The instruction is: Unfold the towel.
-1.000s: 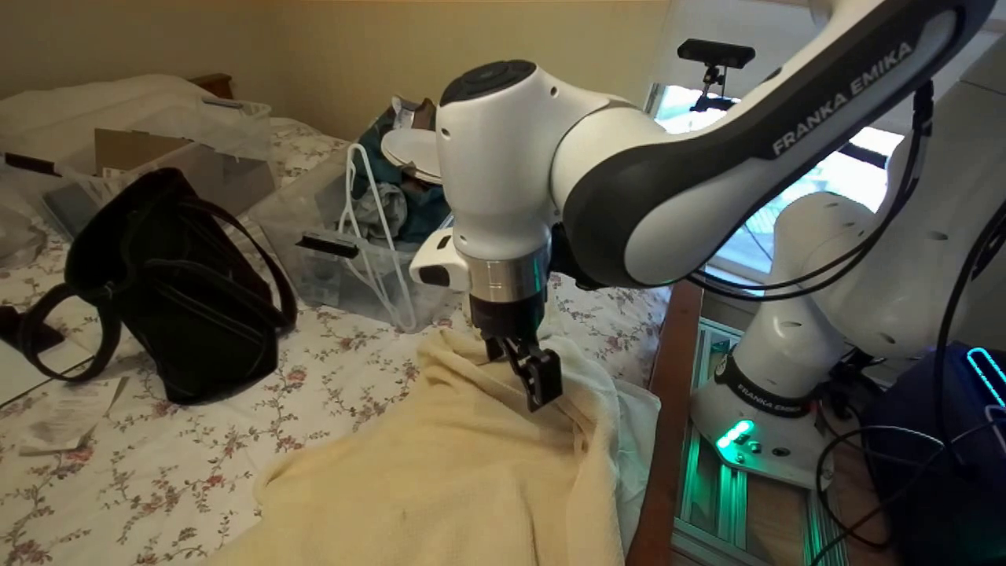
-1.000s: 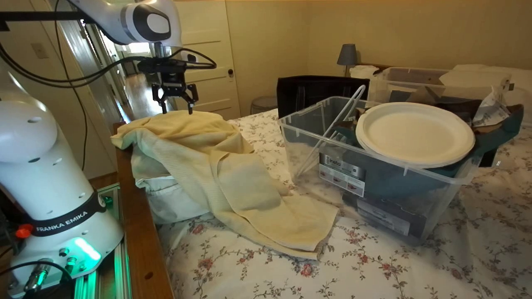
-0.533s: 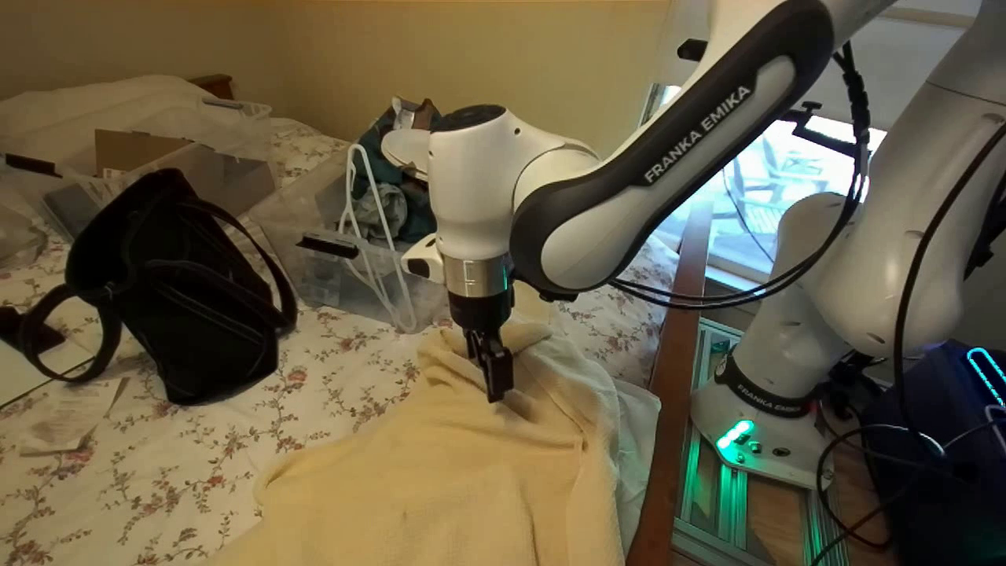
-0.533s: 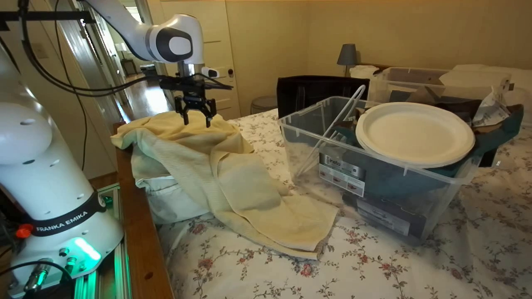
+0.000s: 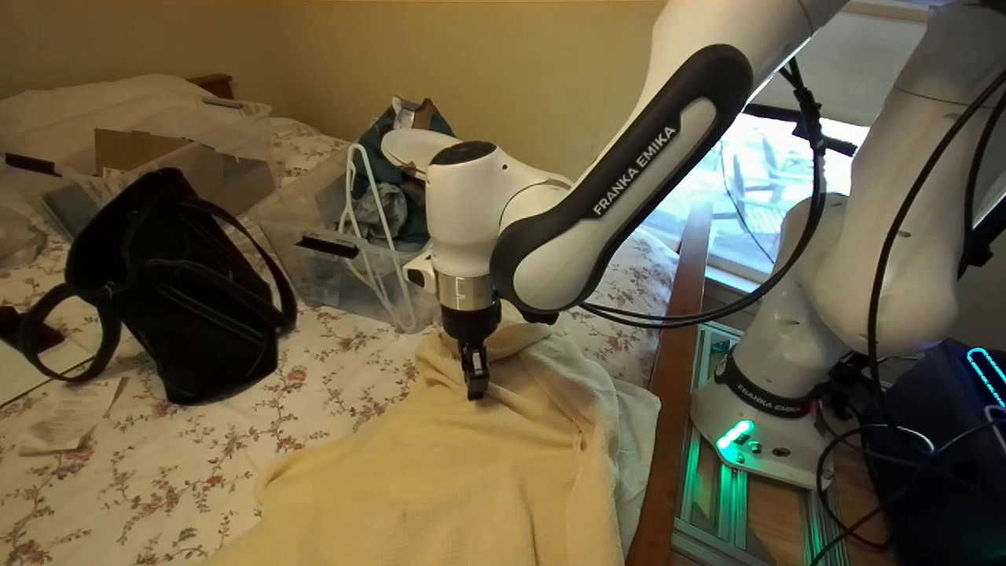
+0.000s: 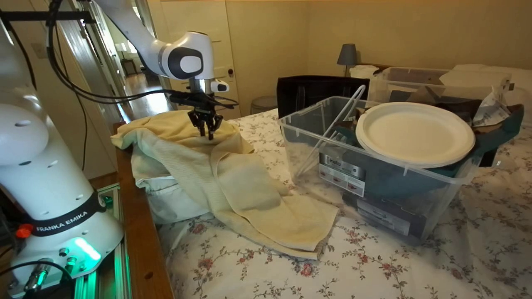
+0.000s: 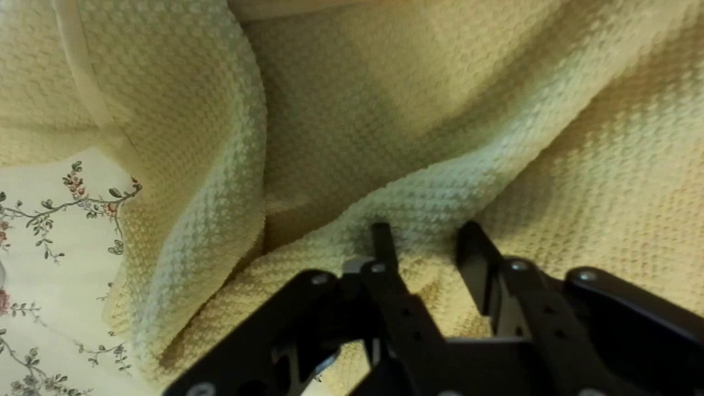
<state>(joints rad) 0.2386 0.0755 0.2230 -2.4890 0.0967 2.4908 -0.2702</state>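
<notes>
The arm [image 5: 542, 255] arches over, wrist straight down, its fingers [image 7: 476, 264] parted at a fold of the towel [image 6: 257, 178] — cream, pebbly-woven, rumpled into long ridges — sprawled over the floral bedspread [image 6: 374, 274].

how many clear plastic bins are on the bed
2. In an exterior view, the near bin, topped with white plates, stands by the towel; the far bin is behind it, partly blocked. More may be hidden behind the black bag.
</notes>
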